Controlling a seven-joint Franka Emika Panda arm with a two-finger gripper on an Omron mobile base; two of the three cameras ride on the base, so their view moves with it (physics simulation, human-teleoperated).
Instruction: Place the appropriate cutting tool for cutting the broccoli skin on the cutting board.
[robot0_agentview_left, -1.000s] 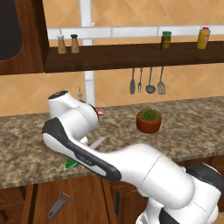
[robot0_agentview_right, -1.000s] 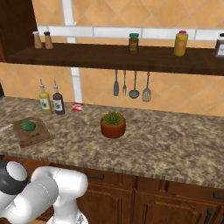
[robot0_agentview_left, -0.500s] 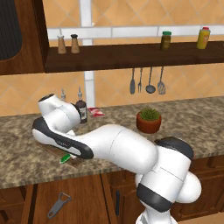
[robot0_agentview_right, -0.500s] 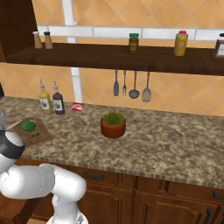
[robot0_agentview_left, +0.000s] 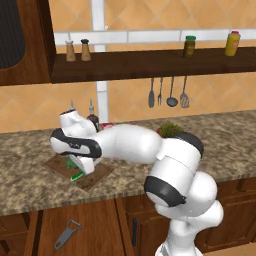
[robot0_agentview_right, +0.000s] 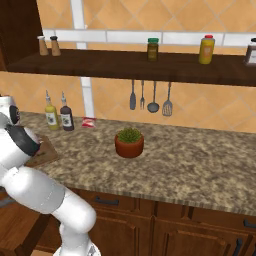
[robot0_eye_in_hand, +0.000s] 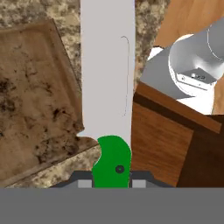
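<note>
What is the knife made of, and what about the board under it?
The knife has a flat, pale silver blade that looks like smooth metal, and a bright, glossy green handle, probably plastic. The cutting board looks wooden: dark brown, matte, with mottled dark specks and a raised rim. All of it is rendered, so this goes by looks alone.

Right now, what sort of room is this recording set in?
A rendered home kitchen, it seems: a speckled stone counter over wooden cabinets, utensils hanging on a tiled wall, and a cutting board under the knife held by the gripper.
</note>
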